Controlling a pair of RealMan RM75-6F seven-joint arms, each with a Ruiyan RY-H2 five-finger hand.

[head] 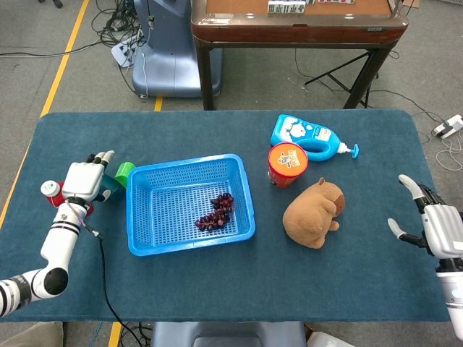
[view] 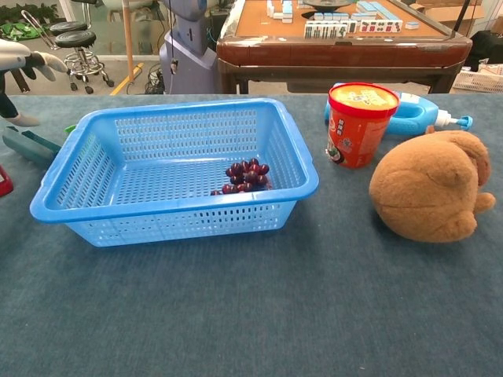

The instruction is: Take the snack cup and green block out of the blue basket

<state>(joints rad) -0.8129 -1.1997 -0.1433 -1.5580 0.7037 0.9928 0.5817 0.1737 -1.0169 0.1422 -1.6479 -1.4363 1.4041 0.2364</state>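
Blue basket: my blue plastic basket [head: 189, 205] with little holes sits on the dark blue cloth table [head: 217, 282], a bit to the left of the middle.
Inside the basket: a small bunch of dark purple grapes [head: 215, 211] lies on the bottom, near the right wall.
Green block: the small green toy block [head: 125, 171] is out of the basket. It lies on the table just beside the basket's left wall, by the far corner.
Snack cup: the round red snack cup with an orange lid [head: 288, 164] stands upright on the table, to the right of the basket and not touching it.
My left hand: my white left hand [head: 85, 179] is just left of the green block. Its fingers are spread apart and it holds nothing.
My right hand: my right hand [head: 434, 223] is at the far right edge of the table, fingers apart, with nothing in it.
Other things: a teal scoop [view: 30, 145] and a red bottle with a white cap [head: 51, 191] lie by my left hand. A brown plush animal [head: 314, 212] sits near the snack cup. A blue bottle with a white pump [head: 311, 137] lies on its side behind the cup.
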